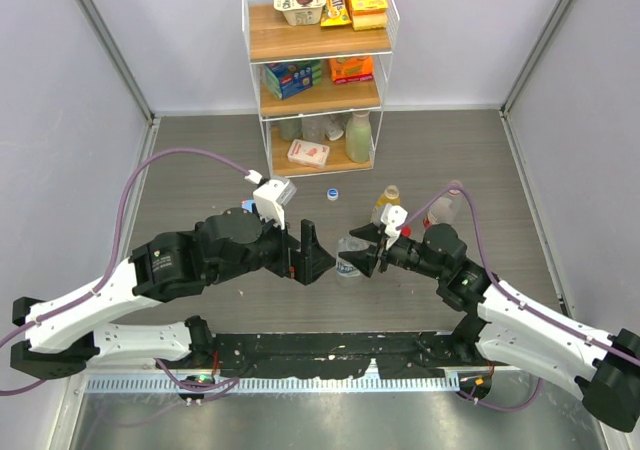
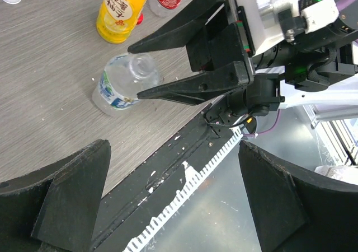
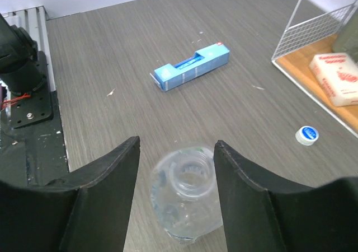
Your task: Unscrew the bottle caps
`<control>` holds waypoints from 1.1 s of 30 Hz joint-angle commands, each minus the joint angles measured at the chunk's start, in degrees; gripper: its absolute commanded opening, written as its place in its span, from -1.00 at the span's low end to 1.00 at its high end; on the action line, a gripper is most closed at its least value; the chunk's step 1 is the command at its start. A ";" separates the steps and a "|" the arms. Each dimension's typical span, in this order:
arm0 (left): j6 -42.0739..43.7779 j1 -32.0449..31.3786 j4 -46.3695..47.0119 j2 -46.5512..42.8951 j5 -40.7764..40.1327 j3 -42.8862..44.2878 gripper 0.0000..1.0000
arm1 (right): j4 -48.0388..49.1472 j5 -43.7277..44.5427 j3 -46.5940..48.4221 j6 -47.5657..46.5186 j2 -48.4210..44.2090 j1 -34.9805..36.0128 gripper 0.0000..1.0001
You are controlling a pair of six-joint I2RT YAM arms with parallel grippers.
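The short clear water bottle with a blue label [image 1: 349,266] stands near the table's front with its neck open and no cap [image 3: 187,196]; it also shows in the left wrist view [image 2: 119,85]. My right gripper [image 1: 358,252] is open, one finger on each side of its neck [image 3: 177,145], not gripping. A blue cap [image 1: 332,194] lies apart on the table [image 3: 307,134]. The yellow-orange juice bottle [image 1: 386,206] and the clear red-label bottle [image 1: 445,210] stand behind my right arm. My left gripper [image 1: 322,255] is open and empty [image 2: 173,207], just left of the water bottle.
A wire shelf rack [image 1: 320,70] with boxes and a pale green bottle [image 1: 359,136] stands at the back. A blue carton [image 3: 193,66] lies flat on the table left of the bottles. The black base rail [image 1: 330,350] runs along the front edge.
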 commanded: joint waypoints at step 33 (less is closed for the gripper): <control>-1.35 0.19 -3.55 3.55 0.07 -1.16 0.99 | -5.86 11.16 19.60 8.01 -0.18 0.16 0.95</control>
